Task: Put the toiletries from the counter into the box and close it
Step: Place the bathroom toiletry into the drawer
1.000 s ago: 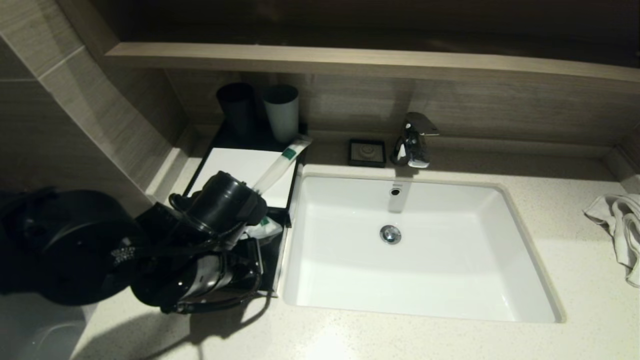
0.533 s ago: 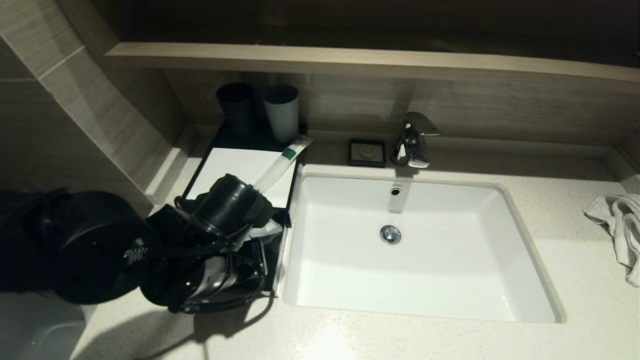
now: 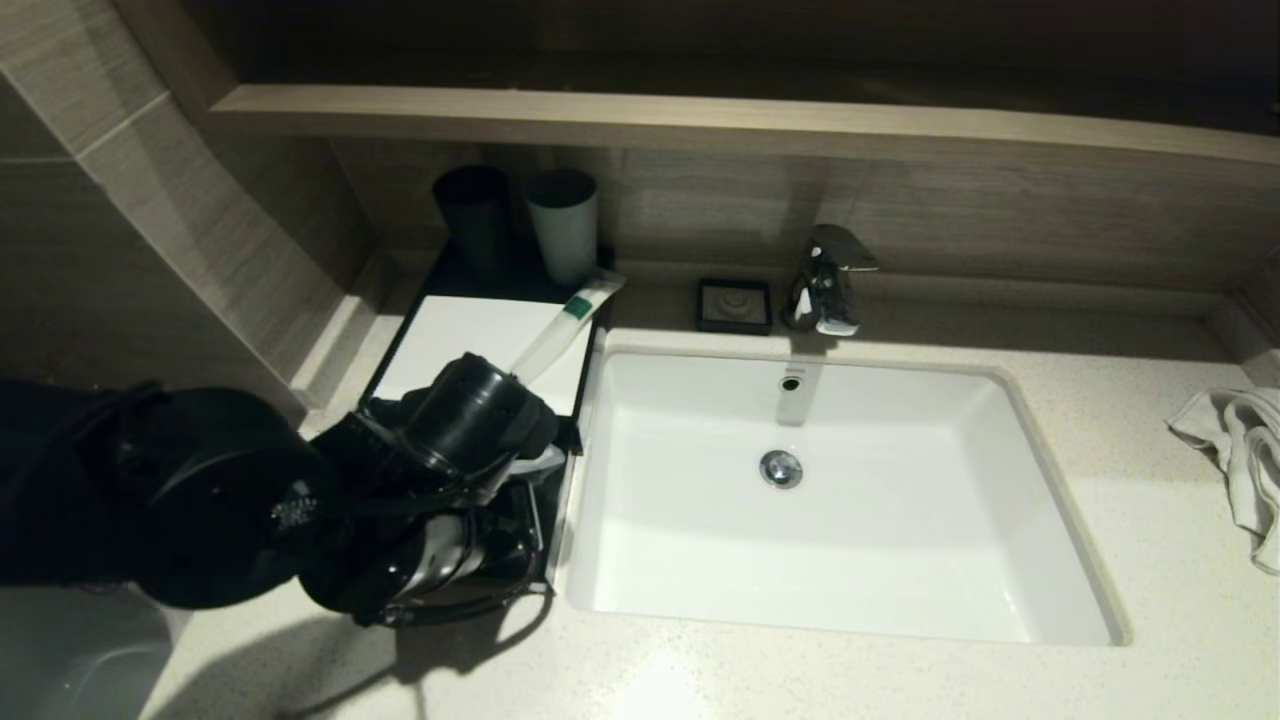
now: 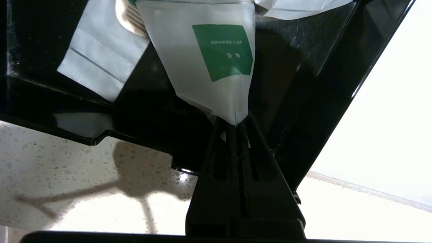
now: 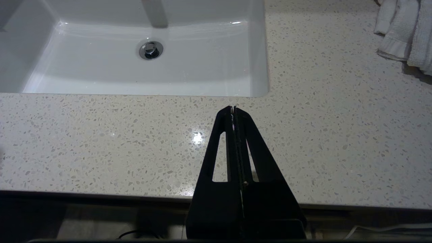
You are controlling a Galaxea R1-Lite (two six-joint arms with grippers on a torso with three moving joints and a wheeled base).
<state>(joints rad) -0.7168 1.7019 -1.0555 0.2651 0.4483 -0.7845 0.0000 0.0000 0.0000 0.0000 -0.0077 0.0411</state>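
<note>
My left gripper (image 4: 234, 125) is shut on the pointed corner of a white shower cap packet (image 4: 202, 60) with a green label. It holds the packet over the black box (image 4: 324, 84), where another white packet (image 4: 101, 64) lies. In the head view the left arm (image 3: 470, 420) covers the box's near end beside the sink, and a bit of the packet (image 3: 535, 462) shows under it. A long white packet with a green band (image 3: 565, 320) lies across a white flat panel (image 3: 460, 340) at the box's far part. My right gripper (image 5: 233, 108) is shut and empty over the counter in front of the sink.
The white sink (image 3: 1000, 390) fills the middle, with a chrome faucet (image 3: 825, 280) behind it. A dark cup (image 3: 475, 215) and a pale cup (image 3: 563, 225) stand at the box's far end. A small black dish (image 3: 735, 303) sits by the faucet. A towel (image 3: 1240, 450) lies at the right.
My left arm has shifted a little to the right and forward over the box with the packet still in its grip. The right arm has not moved.
</note>
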